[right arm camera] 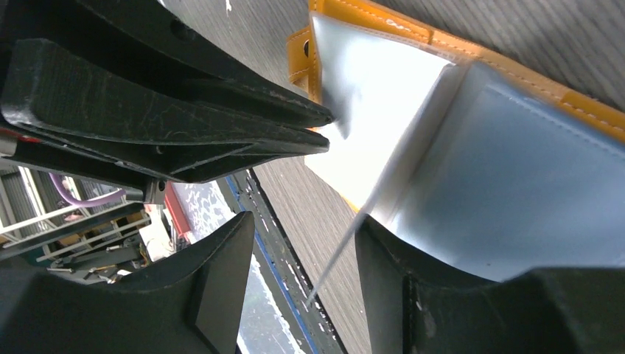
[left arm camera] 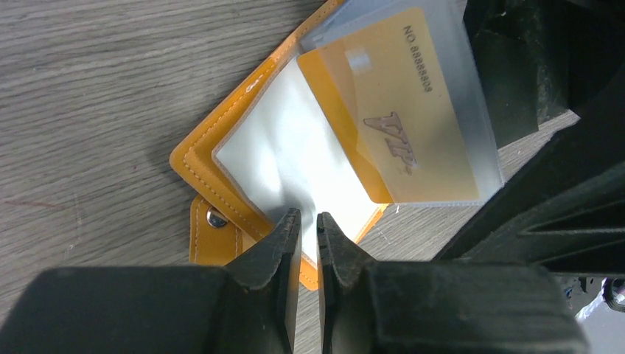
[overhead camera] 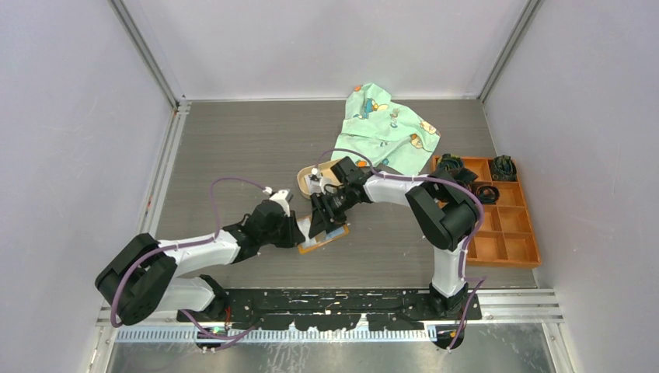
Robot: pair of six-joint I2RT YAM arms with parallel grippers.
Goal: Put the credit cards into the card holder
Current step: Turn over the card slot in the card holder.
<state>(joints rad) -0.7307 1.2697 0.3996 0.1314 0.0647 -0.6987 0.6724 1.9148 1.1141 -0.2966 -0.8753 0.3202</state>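
The card holder [overhead camera: 326, 242], orange leather with a snap tab, lies open on the table between both arms. Its stitched cover [left arm camera: 197, 158] carries clear sleeves [left arm camera: 280, 147]. One sleeve holds a gold card [left arm camera: 398, 110] printed VIP. My left gripper [left arm camera: 308, 215] is nearly shut and empty over the holder's white inner page; in the top view it [overhead camera: 303, 233] sits at the holder's left side. My right gripper [right arm camera: 304, 220] is open over the holder [right arm camera: 368, 11], and a thin sheet shows edge-on between its fingers, close to the right finger. From above it [overhead camera: 325, 221] points down at the holder.
An oval tan tray [overhead camera: 305, 183] with something small and whitish stands just behind the holder. A green patterned cloth [overhead camera: 386, 128] lies at the back. An orange compartment box [overhead camera: 505, 225] with dark parts is at the right. The black base rail [overhead camera: 326, 307] runs along the near edge.
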